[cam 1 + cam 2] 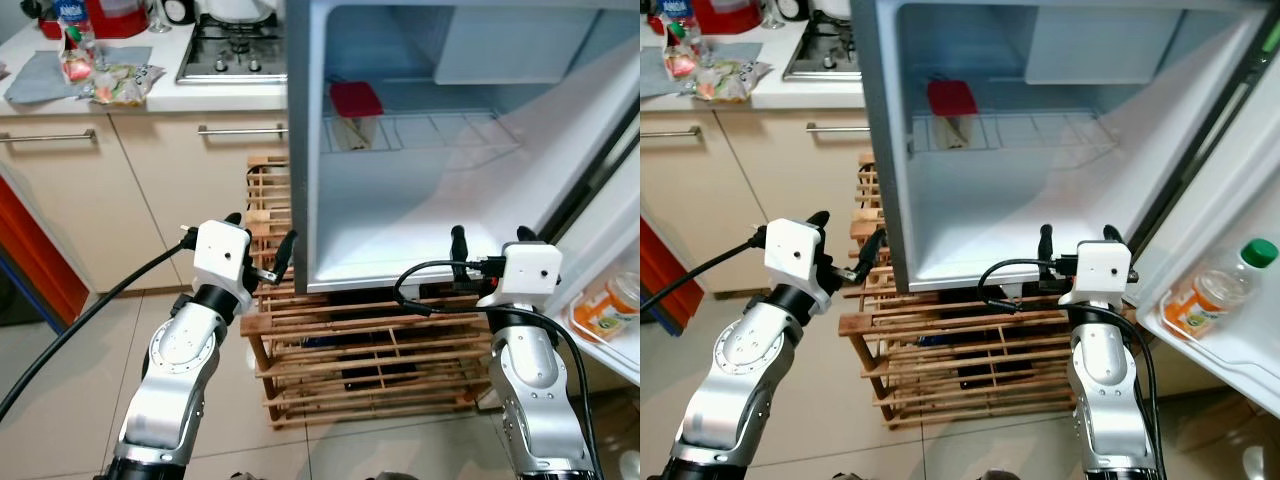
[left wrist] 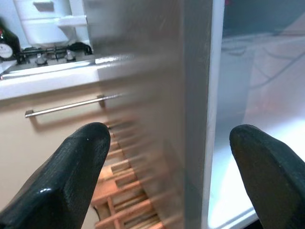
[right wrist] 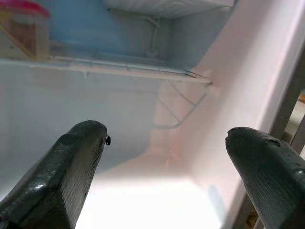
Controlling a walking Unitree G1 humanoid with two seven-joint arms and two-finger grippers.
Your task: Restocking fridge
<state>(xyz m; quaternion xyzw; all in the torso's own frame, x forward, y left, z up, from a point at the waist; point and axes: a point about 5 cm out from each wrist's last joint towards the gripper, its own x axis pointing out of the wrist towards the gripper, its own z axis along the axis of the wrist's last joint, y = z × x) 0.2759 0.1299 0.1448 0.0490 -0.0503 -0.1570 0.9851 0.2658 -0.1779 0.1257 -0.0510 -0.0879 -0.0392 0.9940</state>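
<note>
Red-lidded container (image 1: 356, 112) on fridge wire shelf (image 1: 440, 135).

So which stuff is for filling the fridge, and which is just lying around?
For the job: fridge, red-lidded container on its wire shelf, orange drink bottle in the door.
Lying about: wooden rack, gas hob, snack packets on the counter.

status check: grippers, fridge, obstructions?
Left gripper open, empty, at the fridge's left outer edge. Right gripper open, empty, at the lower opening. Door open; red-lidded container on wire shelf. Wooden rack below.
</note>
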